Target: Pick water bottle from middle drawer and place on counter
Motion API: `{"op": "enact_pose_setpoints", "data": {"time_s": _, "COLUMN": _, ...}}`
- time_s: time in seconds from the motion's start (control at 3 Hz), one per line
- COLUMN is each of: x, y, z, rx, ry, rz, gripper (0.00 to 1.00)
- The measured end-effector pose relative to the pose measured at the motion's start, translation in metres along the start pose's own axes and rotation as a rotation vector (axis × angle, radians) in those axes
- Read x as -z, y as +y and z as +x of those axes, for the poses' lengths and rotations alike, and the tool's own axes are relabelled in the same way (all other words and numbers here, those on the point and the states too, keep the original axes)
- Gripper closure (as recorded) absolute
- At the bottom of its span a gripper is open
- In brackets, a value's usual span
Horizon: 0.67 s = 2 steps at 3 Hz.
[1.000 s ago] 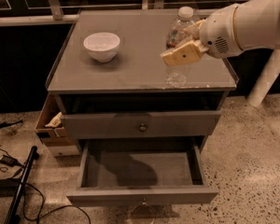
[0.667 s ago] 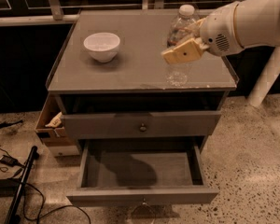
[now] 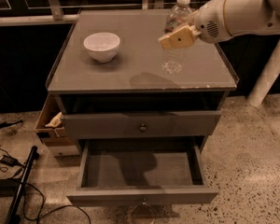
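Note:
The water bottle (image 3: 173,59), clear with a white cap, is upright over the right side of the counter (image 3: 130,69), its base just above or touching the top. My gripper (image 3: 173,37) comes in from the upper right and is shut on the bottle's middle, with one tan finger (image 3: 178,38) across its front. The middle drawer (image 3: 140,169) is pulled wide open below, and its grey floor is bare.
A white bowl (image 3: 101,45) stands on the counter's left side. The taller drawer front with a round knob (image 3: 142,127) sits above the open drawer. A cardboard box (image 3: 51,125) is at the cabinet's left, and cables and a black pole (image 3: 18,185) lie on the floor. A white post (image 3: 268,73) stands at the right.
The bottle and my gripper have shifted slightly up and left in the view, over the counter. The bowl and the drawers have not moved.

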<state>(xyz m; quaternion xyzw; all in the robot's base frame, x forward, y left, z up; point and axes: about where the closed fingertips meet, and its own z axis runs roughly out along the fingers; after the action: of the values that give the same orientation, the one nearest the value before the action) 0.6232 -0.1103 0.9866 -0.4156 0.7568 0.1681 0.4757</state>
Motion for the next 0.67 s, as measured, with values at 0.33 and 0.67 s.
{"op": "enact_pose_setpoints", "data": {"time_s": 0.33, "x": -0.021, "y": -0.018, "z": -0.001, "rx": -0.050, "ry": -0.023, "rz": 0.000, "gripper": 1.00}}
{"op": "enact_pose_setpoints", "data": {"time_s": 0.67, "x": -0.041, "y": -0.026, "z": 0.006, "rx": -0.104, "ry": -0.022, "rz": -0.006, "gripper": 1.00}}
